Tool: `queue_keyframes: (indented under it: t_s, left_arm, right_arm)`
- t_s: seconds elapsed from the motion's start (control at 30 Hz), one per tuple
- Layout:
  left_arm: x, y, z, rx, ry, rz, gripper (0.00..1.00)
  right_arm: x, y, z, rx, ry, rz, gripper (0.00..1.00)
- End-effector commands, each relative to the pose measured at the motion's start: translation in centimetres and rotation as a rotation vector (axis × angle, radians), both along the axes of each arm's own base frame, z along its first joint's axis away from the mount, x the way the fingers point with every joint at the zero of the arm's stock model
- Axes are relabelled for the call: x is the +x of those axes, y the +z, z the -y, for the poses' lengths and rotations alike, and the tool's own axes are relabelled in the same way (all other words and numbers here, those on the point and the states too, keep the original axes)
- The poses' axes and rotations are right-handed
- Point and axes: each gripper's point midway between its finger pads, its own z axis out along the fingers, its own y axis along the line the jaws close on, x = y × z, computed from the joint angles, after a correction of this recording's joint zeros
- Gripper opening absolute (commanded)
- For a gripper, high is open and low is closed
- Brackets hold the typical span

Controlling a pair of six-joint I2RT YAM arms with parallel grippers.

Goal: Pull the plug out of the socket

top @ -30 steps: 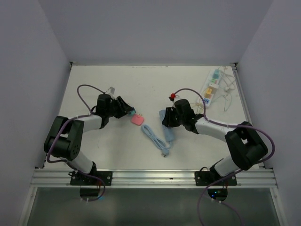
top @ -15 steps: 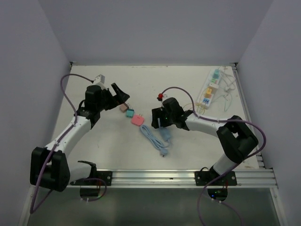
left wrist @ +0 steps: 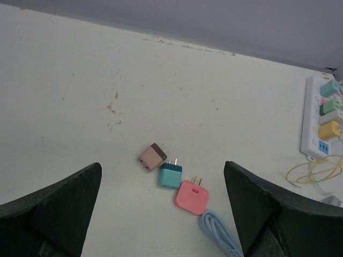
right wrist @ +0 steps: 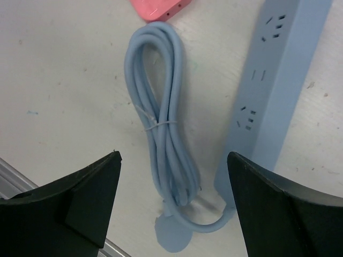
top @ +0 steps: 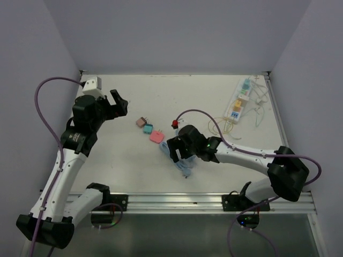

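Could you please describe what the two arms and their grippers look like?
Both arms alternate white tubular links with black joints. The left arm and right arm each trail a looping purple cable. The left gripper and right gripper have matte black wedge jaws; a white camera box tops the left wrist.

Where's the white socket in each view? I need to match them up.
Top external: the socket lies far right, near the right wall.
Left wrist: the socket is at the right edge, upper half.
Right wrist: not in it; the blue strip there is a different one.
Shared landmark: the pink plug, in all three.
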Motion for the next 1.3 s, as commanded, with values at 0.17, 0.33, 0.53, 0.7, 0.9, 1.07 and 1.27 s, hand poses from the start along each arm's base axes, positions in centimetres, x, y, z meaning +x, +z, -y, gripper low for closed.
queue_keyframes:
  t_s: [0.17,0.33,0.53,0.7,0.9,1.07,1.27]
  left_arm:
    - [-0.5,-5.8,-2.4,0.127,0.073,-0.085,0.99]
    - [-0.6,-8.5,-3.7,0.168,0.127,-0.112,0.98]
    - [-0.6,-9.3,-3.7,0.175,0.133,-0.12,0.97]
    - [-0.6,-9.4,-3.9,0.185,0.142,-0.123,0.97]
    - [-0.6,-9.4,-3.9,0.194,0.147,-0.122,0.97]
    - [-0.7,-9.6,-4.2,0.205,0.163,-0.128,0.97]
    - [-0.7,-9.6,-4.4,0.211,0.172,-0.129,0.97]
  right_arm:
    - [-2.8,-3.4,0.1,-0.174,0.005,-0.004,0.75]
    - [-2.1,-5.4,2.0,-0.263,-0.083,0.013,0.48]
    - [-0.3,-6.1,4.4,-0.355,-0.147,0.04,0.02]
    - [3.9,-5.6,5.8,-0.36,-0.165,0.071,0.0]
    - [12.3,-2.4,3.9,-0.344,-0.15,0.18,0.0]
    - [20.3,-3.0,1.3,-0.296,-0.203,0.174,0.0]
    - [28.0,-1.9,-4.8,-0.195,-0.205,0.193,0.0]
